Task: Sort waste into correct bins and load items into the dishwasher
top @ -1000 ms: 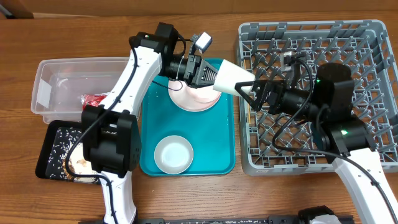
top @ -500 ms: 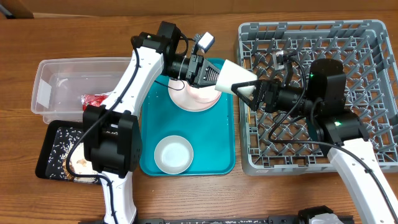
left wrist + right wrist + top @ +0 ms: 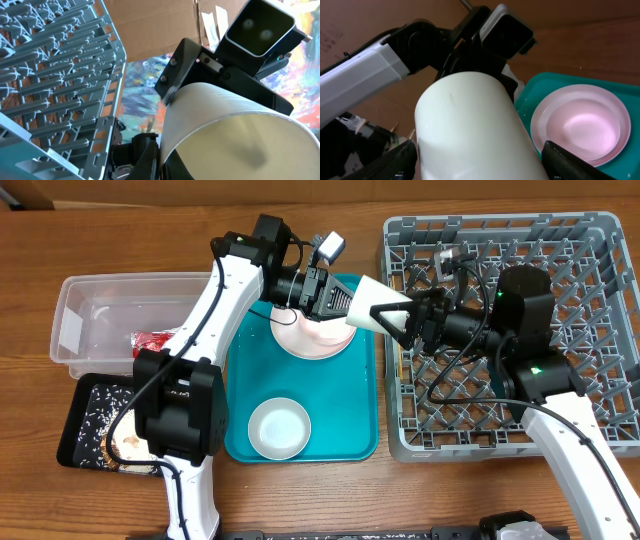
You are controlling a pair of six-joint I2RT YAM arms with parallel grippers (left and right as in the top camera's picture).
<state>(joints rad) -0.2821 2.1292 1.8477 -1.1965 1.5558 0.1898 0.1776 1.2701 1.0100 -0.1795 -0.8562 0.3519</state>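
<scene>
My left hand [image 3: 342, 304] is shut tight on one end of the small white cup [image 3: 380, 307]. I hold the cup on its side, up in the air, so its free end sticks out toward my other arm. My right hand [image 3: 392, 321] is wide, with one finger on each side of that free end. I do not think it is squeezing yet.

The cup hangs above the edge of the big teal plastic tray [image 3: 355, 435], right next to the large grey plastic dish rack [image 3: 600, 240], which I think is where the cup belongs. My right arm lies over the rack.

On the teal tray wait the round pale-pink plate [image 3: 305, 342] and the round white bowl [image 3: 278, 428]. Far to the left, the shiny red wrapper [image 3: 152, 340] lies in the clear plastic tub [image 3: 80, 300].
</scene>
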